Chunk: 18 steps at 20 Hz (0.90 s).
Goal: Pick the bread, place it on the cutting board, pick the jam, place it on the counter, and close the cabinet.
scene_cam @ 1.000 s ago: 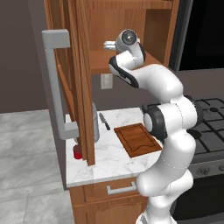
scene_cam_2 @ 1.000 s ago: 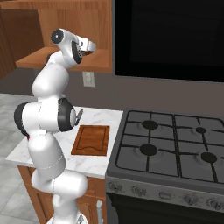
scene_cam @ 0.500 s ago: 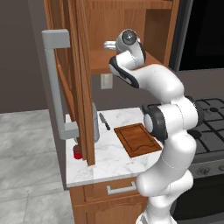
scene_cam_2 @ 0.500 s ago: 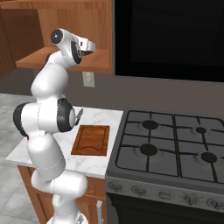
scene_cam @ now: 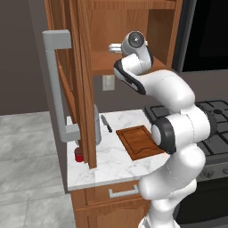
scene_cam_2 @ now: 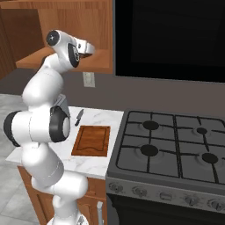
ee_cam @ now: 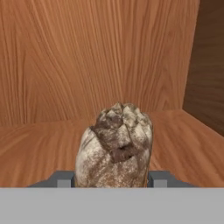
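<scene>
Bread (ee_cam: 114,148) between tool (ee_cam: 113,179) fingertips

Rendered home kitchen, black gas stove (scene_cam_2: 176,145) with grated burners and front knobs, white marble table (scene_cam: 111,160) over a wooden drawer (scene_cam: 120,192), wall-mounted wood cabinet (scene_cam: 80,67) standing open, cutting board (scene_cam_2: 91,140), knife (scene_cam: 106,124), wall outlet (scene_cam_2: 88,79), grey tile floor (scene_cam: 26,147)

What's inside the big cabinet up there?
Inside the cabinet sits the bread on the wooden shelf, with the tool shut on its sides. The arm covers part of the shelf, so anything behind it stays hidden.
</scene>
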Tool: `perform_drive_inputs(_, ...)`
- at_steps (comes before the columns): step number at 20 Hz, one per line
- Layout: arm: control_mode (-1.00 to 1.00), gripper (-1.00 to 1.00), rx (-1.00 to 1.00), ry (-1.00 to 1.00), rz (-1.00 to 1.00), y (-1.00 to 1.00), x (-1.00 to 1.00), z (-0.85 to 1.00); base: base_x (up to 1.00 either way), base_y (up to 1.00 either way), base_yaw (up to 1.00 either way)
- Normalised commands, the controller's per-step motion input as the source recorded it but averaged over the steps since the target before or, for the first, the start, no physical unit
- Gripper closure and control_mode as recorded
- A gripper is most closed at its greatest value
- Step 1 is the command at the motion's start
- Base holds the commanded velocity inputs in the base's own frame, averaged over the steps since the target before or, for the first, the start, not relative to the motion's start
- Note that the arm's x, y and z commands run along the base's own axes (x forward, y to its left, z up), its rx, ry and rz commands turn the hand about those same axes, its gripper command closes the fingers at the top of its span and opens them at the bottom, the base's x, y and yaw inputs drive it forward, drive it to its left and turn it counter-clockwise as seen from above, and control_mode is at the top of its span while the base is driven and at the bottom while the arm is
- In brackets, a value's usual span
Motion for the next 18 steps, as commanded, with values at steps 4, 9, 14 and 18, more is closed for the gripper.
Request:
perform_drive_inputs(4,-1.0,1.0,0.0,-0.01,0.0,-0.09,-0.44,0.0,0.0,0.0,0.0)
perform_drive_inputs(9,-1.0,1.0,0.0,-0.01,0.0,0.0,-0.45,0.0,0.0,0.0,0.0)
perform_drive_inputs(14,-1.0,1.0,0.0,0.0,0.0,0.0,-0.43,0.0,0.0,0.0,0.0)
perform_drive_inputs(18,-1.0,1.0,0.0,0.0,0.0,0.0,-0.42,0.0,0.0,0.0,0.0)
